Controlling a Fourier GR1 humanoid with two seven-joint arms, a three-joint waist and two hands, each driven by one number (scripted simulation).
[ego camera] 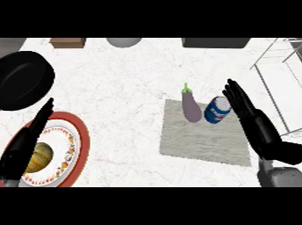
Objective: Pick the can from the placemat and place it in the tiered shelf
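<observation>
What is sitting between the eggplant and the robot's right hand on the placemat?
In the head view, the blue can stands between the eggplant and the open right hand.

Blue can (pixel 217 110) on grey placemat (pixel 205 140) beside eggplant (pixel 191 107) — right hand (pixel 257 125) open alongside, tiered shelf (pixel 289 79) at right.

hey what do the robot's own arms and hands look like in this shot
Both hands are matte black, with long, slim, segmented fingers: the right hand and the left hand. A smooth, rounded grey forearm shows behind the right hand. No cables, markings or sleeves are visible.
</observation>
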